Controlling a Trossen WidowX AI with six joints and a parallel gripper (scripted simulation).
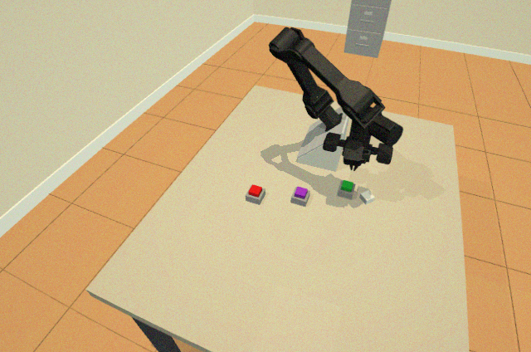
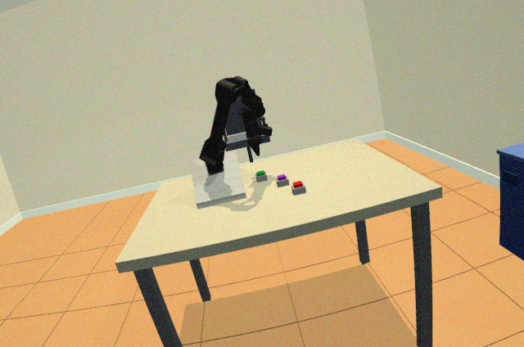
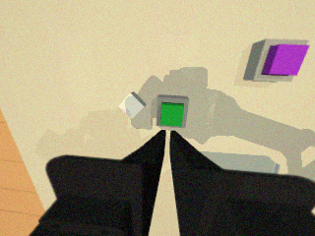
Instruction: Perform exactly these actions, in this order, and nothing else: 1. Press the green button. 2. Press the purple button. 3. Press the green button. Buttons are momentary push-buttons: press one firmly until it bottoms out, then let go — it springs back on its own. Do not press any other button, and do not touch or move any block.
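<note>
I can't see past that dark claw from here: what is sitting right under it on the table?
The shut, empty hand hangs above the green button without touching it. A small white block lies close beside that button. The black fingers cover the table nearer the camera.

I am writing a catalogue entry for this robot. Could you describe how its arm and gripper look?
The arm is matte black throughout, built of chunky, boxy links with rounded cylindrical joints. It rises from a pale grey base block. The gripper is black too, with two slim fingers tapering to points. No cables or markings are visible.
</note>
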